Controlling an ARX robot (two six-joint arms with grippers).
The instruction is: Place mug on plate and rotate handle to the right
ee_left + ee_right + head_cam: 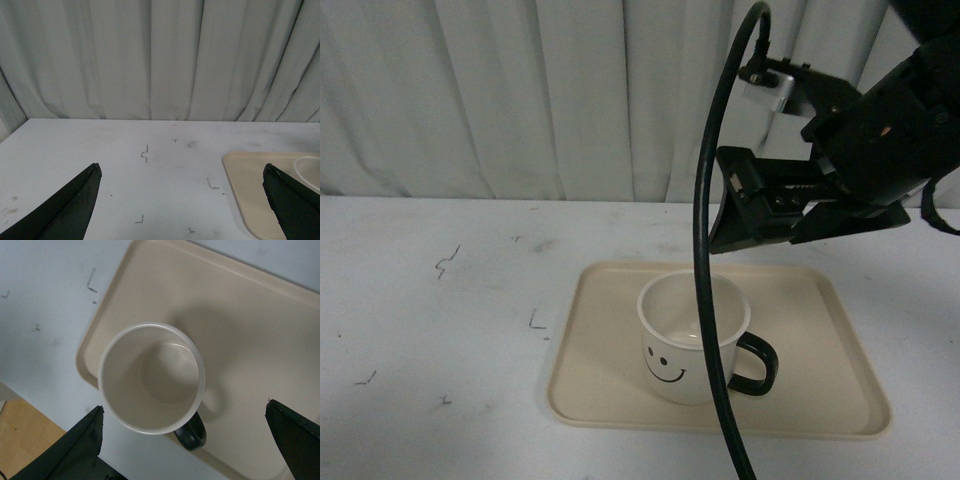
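The cream-white mug (686,345) stands upright on the beige plate (820,330), its smiley face toward the camera. Its black handle (758,365) points right. My right gripper (760,210) hovers open above the mug, apart from it. In the right wrist view the mug (150,385) is seen from above between the open fingers, with the handle (191,432) and the plate (240,325). My left gripper (182,200) is open and empty over the white table, left of the plate's corner (250,185). The left arm is out of the front view.
A black cable (710,300) hangs in front of the mug in the front view. The white table (450,320) carries small dark marks. A pale curtain (520,90) closes the back. A wooden floor patch (20,435) shows past the table edge.
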